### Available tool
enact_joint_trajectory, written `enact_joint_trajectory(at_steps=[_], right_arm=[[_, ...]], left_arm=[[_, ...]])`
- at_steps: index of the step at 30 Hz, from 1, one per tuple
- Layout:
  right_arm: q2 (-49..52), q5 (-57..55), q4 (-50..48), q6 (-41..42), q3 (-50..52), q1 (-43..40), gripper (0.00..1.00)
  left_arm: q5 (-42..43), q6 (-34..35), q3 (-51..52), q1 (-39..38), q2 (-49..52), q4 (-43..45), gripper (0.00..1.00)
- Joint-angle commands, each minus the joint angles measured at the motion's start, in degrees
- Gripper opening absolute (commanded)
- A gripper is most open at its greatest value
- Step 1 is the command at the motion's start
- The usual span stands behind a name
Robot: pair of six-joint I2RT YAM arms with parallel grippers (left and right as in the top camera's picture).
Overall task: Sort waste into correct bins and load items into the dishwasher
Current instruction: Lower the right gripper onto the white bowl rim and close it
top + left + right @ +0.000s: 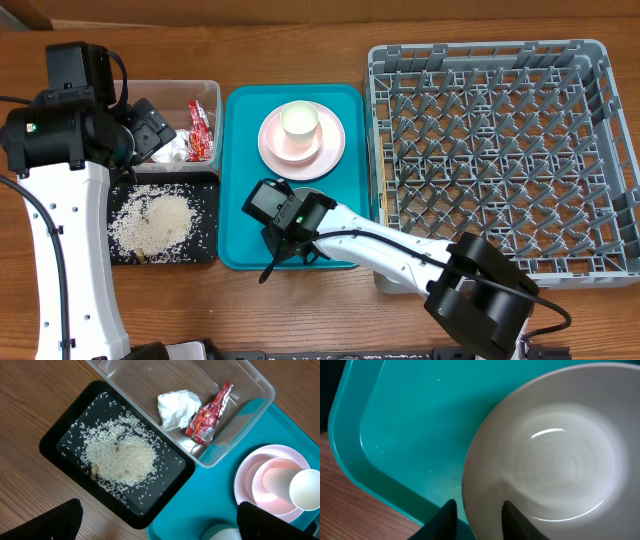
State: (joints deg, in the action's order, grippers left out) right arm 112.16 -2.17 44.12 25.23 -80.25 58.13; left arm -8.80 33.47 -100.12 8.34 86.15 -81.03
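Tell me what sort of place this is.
Probably a robot test bench staged as a dish-clearing station: a grey dish rack, a teal tray holding dishware, and a black tray of loose rice sit on a wooden table.

White bowl [550, 460] on teal tray [405, 420]; jaws astride bowl's near rim; tabletop [345, 507] lower left.

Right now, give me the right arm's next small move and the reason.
Probably close the right gripper on the white bowl: its fingers straddle the rim, seemingly not yet pinching, and the bowl sits on the teal tray.
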Motion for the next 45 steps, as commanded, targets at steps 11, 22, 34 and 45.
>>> enact_joint_trajectory(at_steps=[11,22,34,45], right_arm=[[0.28,-0.76,-1.64,-0.42,1.62,-0.02,0.24],[0.37,-1.84,-1.88,-0.42,2.75,-0.02,0.22],[0.37,-1.75,-1.97,0.02,3.02,-0.07,0.1],[-0.96,-1.57,1.77,0.02,0.68,-0.13,0.04]], left_arm=[[-0.15,-0.7,-0.13,-0.07,0.11,0.04,1.0],[-0.15,-0.7,-0.13,-0.07,0.11,0.04,1.0],[-0.17,-0.7,-0.13,-0.07,0.11,0.04,1.0],[-0.15,-0.7,-0.13,-0.07,0.11,0.04,1.0]])
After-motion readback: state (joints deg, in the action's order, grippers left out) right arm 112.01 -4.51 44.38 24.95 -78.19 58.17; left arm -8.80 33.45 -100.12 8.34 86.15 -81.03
